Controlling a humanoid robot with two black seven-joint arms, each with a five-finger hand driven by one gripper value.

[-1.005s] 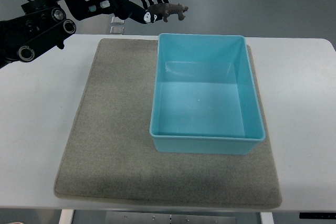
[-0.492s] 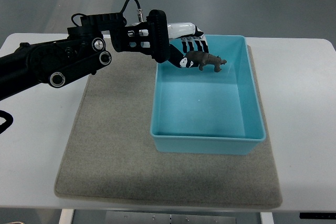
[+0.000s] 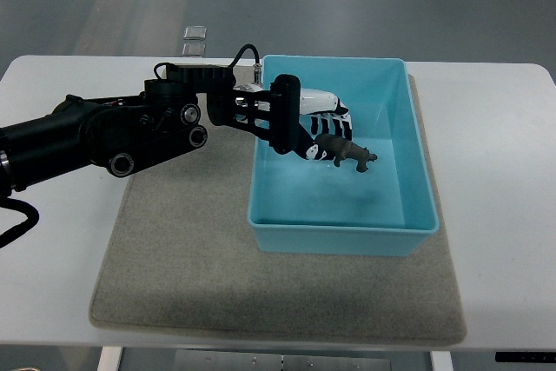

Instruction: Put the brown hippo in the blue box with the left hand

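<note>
Inside the blue box (image 3: 408,206), over the middle of its floor, the left hand (image 3: 320,134) now holds the brown hippo (image 3: 347,154) pinched in its fingertips, the toy pointing toward the right wall. A second ago the hand and toy hung beyond the far rim, over open floor; half a second ago they had crossed that rim near the far left corner; now the black arm reaches well over the left wall and the hippo sits lower and nearer the centre. Whether the toy's feet already touch the bottom I cannot tell from this steep view. The grey mat (image 3: 174,267) and white table (image 3: 61,215) under the box look unmoved. For the task this means the carrying appears done: the hippo is within the walls, and what remains, by my judgement, is to loosen the fingers and draw the hand clear without dragging the toy out.
</note>
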